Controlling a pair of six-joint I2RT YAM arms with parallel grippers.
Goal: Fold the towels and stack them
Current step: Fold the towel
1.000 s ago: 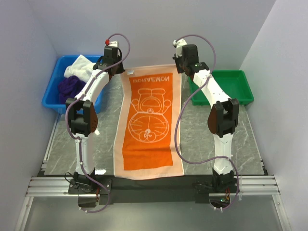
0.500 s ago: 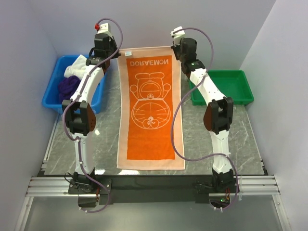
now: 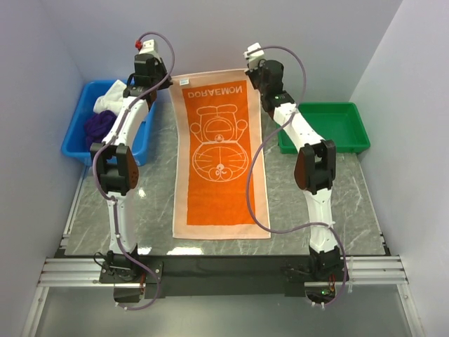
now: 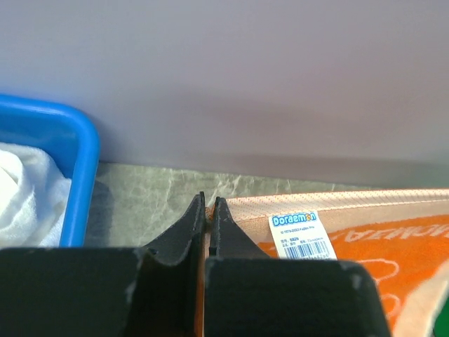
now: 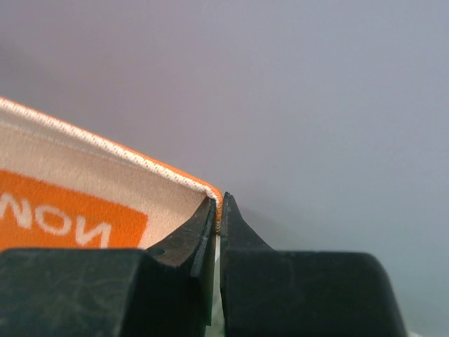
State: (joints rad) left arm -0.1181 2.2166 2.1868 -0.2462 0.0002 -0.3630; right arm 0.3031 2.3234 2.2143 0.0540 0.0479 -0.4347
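The orange towel (image 3: pixel 221 161) is spread lengthwise down the middle of the worktop (image 3: pixel 337 210), between the 2 arms. Its long axis runs from near to far. Its near short edge lies flat on the worktop just beyond the arm bases. From there the cloth runs away toward the back wall, and its far short edge is held up off the surface. The DORAEMON lettering sits at that far end, with the white outline figure below it toward the middle.

The left tool (image 3: pixel 168 76) has its jaws pressed together on the far left corner of the towel. In the left wrist view, the left tool (image 4: pixel 208 210) pinches the peach border, with a small white label (image 4: pixel 303 236) on the cloth just beside the grip. The right tool (image 3: pixel 249 70) is likewise clamped on the far right corner. In the right wrist view, the right tool (image 5: pixel 219 210) has the rounded corner of the hem caught between its tips.

Left of the worktop stands a blue bin (image 3: pixel 77 151) holding the white towel (image 3: pixel 116 95) and the dark purple towel (image 3: pixel 98 125), both bunched up, with the white one farther back. A green tray (image 3: pixel 351 144) sits on the right side, only a narrow gap from the orange towel.
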